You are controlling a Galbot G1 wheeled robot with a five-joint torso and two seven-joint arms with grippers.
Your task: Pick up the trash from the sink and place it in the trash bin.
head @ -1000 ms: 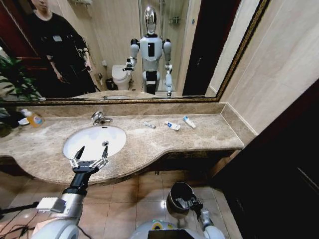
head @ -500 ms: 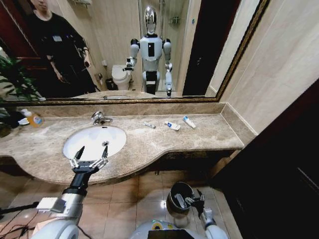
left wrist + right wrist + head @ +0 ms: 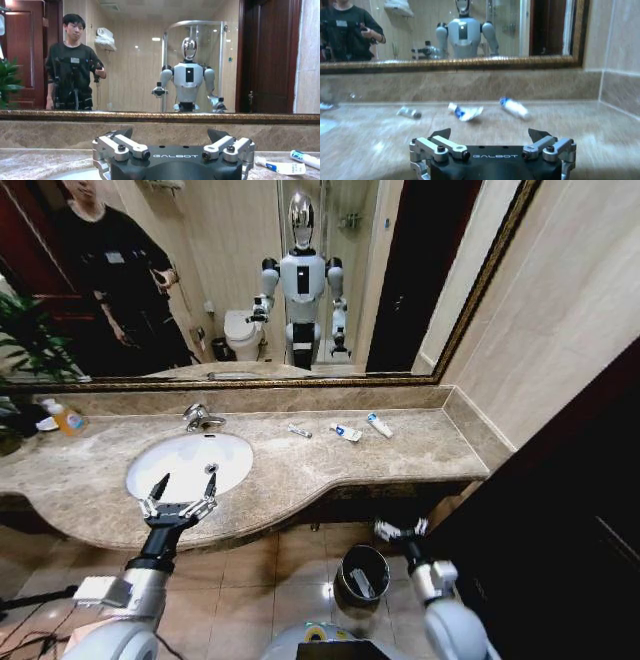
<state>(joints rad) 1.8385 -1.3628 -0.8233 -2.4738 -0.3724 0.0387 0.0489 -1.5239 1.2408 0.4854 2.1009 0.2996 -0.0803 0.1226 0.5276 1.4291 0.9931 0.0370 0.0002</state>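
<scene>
Trash bin [image 3: 362, 572] with one white scrap [image 3: 361, 583] inside, right hand [image 3: 401, 530] spread above.

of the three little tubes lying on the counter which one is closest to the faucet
The small silver one, leftmost of the row. It lies nearest the chrome faucet; the two white-blue tubes lie farther along, toward the side wall.

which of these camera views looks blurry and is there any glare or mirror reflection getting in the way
Right wrist view: soft and smeared, so the three scraps on the countertop blur. Left wrist view: sharp on the left gripper, with the mirror behind it reflecting the room. Head view: wide-angle bending at the edges, and a bright glint on the floor beside the trash bin.
</scene>
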